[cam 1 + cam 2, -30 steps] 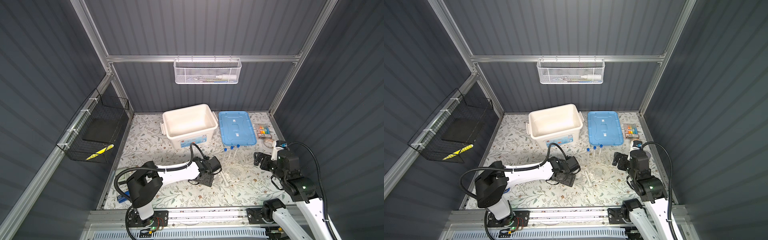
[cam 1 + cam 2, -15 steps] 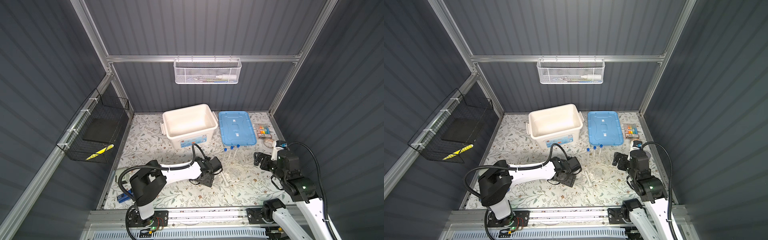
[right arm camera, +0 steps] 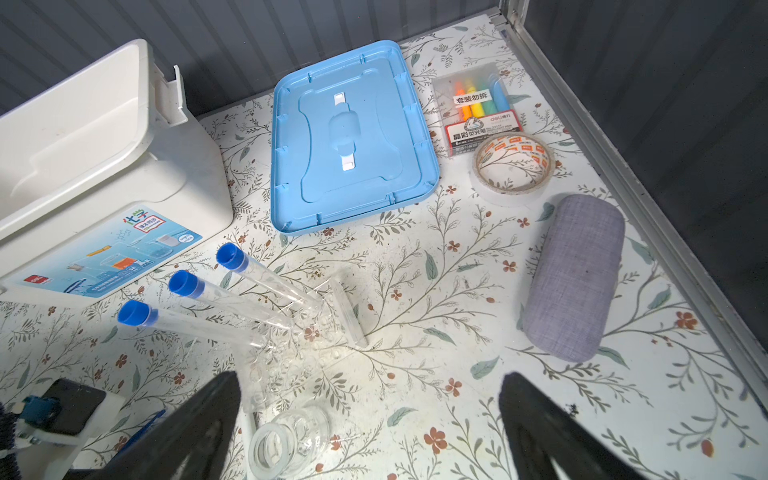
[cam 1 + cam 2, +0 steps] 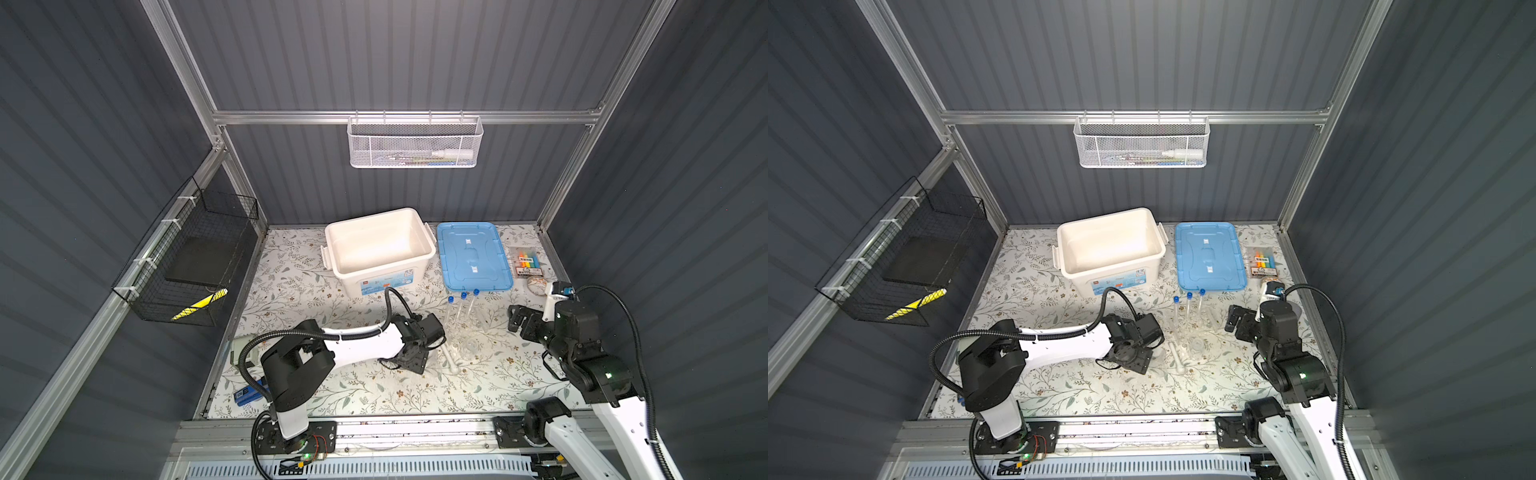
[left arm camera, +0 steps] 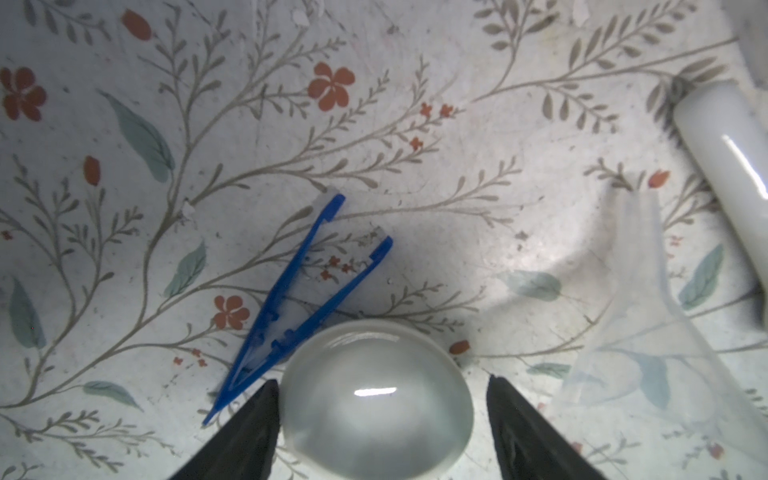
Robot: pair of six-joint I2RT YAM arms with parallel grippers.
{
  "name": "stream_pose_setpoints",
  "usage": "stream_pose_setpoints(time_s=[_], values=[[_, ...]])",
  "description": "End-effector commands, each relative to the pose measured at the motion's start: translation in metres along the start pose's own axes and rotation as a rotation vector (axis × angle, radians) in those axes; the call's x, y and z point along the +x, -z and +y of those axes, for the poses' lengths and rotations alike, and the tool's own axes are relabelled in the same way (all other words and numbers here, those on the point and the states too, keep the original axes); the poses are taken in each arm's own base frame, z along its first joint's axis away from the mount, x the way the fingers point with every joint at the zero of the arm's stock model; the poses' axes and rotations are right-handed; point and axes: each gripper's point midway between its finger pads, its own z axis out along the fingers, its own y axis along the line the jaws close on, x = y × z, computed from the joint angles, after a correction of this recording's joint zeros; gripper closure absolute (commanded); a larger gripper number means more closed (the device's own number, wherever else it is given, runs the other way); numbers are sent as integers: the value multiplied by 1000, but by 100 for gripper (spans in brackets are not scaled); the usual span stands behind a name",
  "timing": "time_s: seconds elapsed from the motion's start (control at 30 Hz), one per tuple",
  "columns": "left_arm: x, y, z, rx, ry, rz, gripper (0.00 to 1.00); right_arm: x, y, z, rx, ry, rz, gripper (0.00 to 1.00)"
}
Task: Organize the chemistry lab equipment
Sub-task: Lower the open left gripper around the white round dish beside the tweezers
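Left gripper (image 5: 380,384): the jaws stand apart astride a white dish (image 5: 376,411) on the worktop (image 5: 415,124). One finger (image 5: 253,419) sits against the dish's rim and the other stands clear of it, so no grip is made. The dish's near edge is cut off by the frame, and whether it lies bowl-up or overturned cannot be told.

Dark blue tweezers (image 5: 299,299) lie just beside the dish, with their joined end partly behind that finger. A white pestle (image 5: 723,166) runs out of frame. Between it and the dish lies a clear funnel-shaped piece (image 5: 648,332), which shows only as a faint outline. In both top views the dish and tweezers are hidden under this gripper (image 4: 411,357), and only the pestle (image 4: 450,359) shows near it.

Right gripper (image 3: 370,382): the jaws are wide and empty above the worktop. Three blue-capped test tubes (image 3: 232,301) lean in a clear rack (image 3: 307,328) whose edges are hard to trace. A small clear jar (image 3: 286,449) lies on its side, partly cut off by the frame.

A white box (image 4: 374,282) and a blue lid (image 4: 473,255) sit at the back.
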Motion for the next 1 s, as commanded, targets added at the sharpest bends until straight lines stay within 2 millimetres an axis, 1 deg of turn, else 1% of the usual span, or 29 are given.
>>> stream_pose_setpoints(time_s=[0.0,0.4,0.67,0.97], values=[[2,-5,0,-2,-15,22,21,5,0,-5,22,0,13,1],[7,-8,7,-28,-7,36,21,5,0,-5,20,0,13,1],[11,-11,12,-51,-10,46,23,6,-1,-5,21,2,18,1],[13,-14,13,-50,-4,49,25,6,-2,-5,21,4,24,1]])
